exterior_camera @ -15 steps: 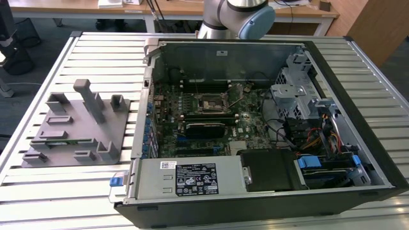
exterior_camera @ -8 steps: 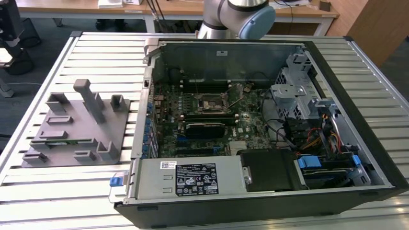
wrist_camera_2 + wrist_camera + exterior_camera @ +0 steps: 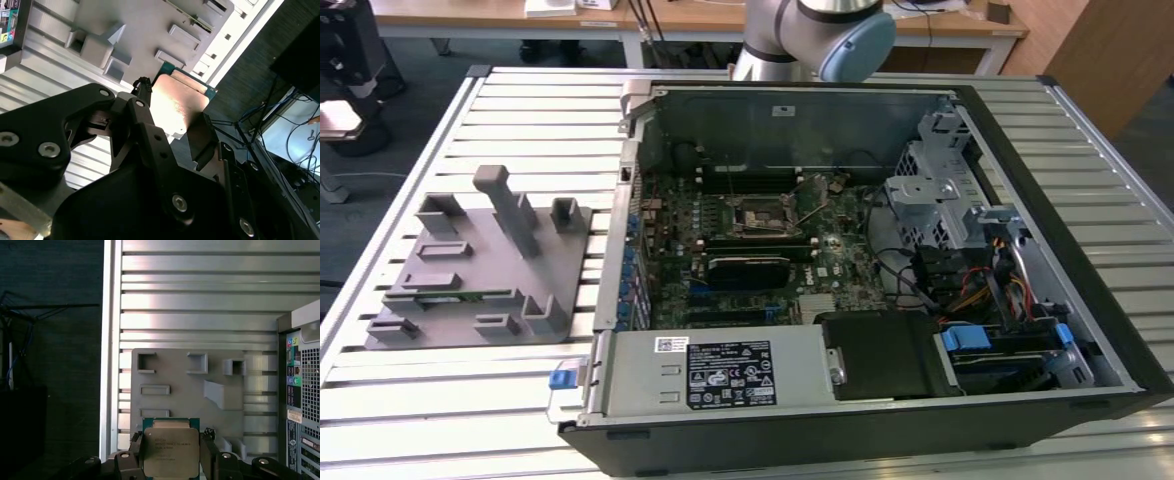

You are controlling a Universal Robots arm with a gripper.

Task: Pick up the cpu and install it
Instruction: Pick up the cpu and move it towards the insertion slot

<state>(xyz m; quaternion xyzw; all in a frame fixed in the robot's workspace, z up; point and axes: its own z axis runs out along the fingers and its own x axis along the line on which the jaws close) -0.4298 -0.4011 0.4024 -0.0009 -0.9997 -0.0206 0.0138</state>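
Observation:
In both wrist views the cpu (image 3: 170, 447) (image 3: 181, 100), a flat square chip with a shiny metal top and a green rim, sits between my black fingers (image 3: 207, 452) (image 3: 145, 117). My gripper (image 3: 171, 456) (image 3: 175, 125) is shut on it, gripping two opposite edges. It hangs well above the grey plastic fixture plate (image 3: 190, 385) (image 3: 145, 30) (image 3: 480, 270) on the slatted table. The motherboard's empty socket (image 3: 757, 213) lies inside the open computer case (image 3: 1067, 200) in the exterior view. My arm (image 3: 807, 35) rises at the back of that view.
The fixture plate carries several raised grey blocks and posts (image 3: 507, 205). A black block (image 3: 747, 270) lies on the motherboard below the socket. Drive cages and cables (image 3: 961, 240) fill the case's right side. The table edge (image 3: 106, 365) borders dark floor.

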